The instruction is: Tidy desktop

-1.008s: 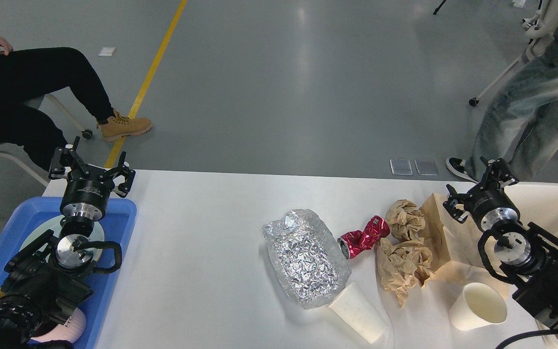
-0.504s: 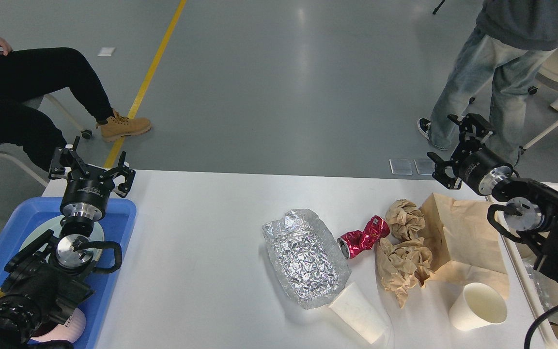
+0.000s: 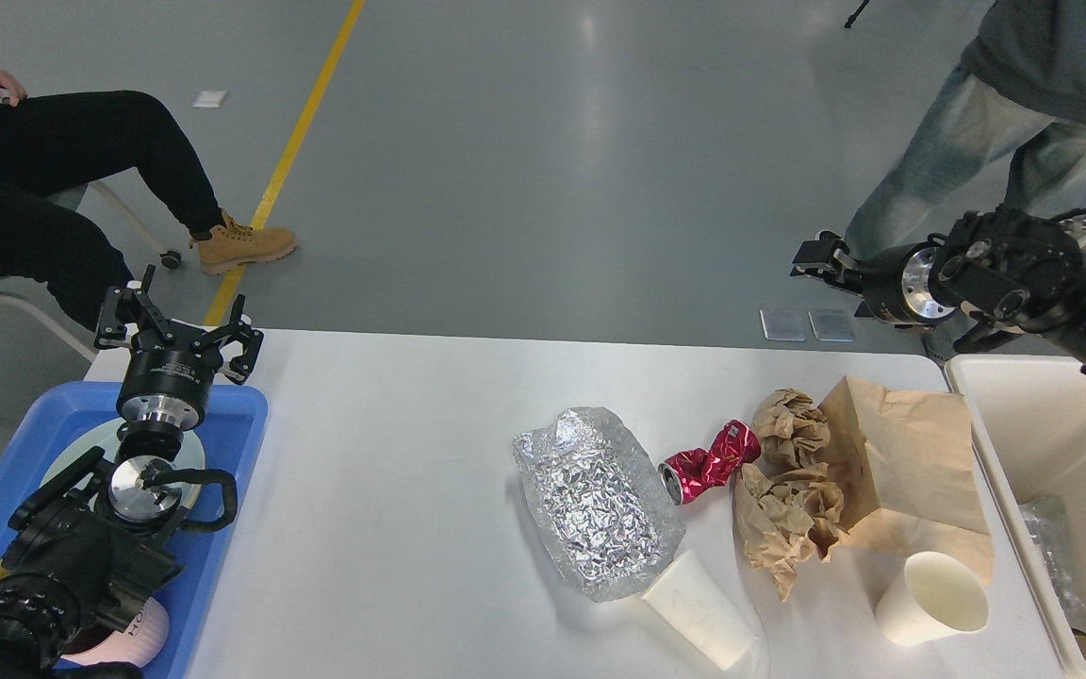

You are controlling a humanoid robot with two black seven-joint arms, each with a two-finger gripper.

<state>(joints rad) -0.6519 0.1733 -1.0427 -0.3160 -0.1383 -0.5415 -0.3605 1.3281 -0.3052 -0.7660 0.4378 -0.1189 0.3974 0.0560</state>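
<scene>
A single view is given, taken from the robot's own head and aimed forward and down. The white desk (image 3: 392,490) is seen from close above, filling the lower half of the picture, with its far edge running across the middle. Beyond it the grey floor (image 3: 552,170) is taken in at a distance. The arms are seen entering from the lower left and the right edge.

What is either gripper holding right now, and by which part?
Nothing in the left gripper: its fingers are spread open above the blue tray. The right gripper is seen side-on past the desktop; it is empty too.
</scene>
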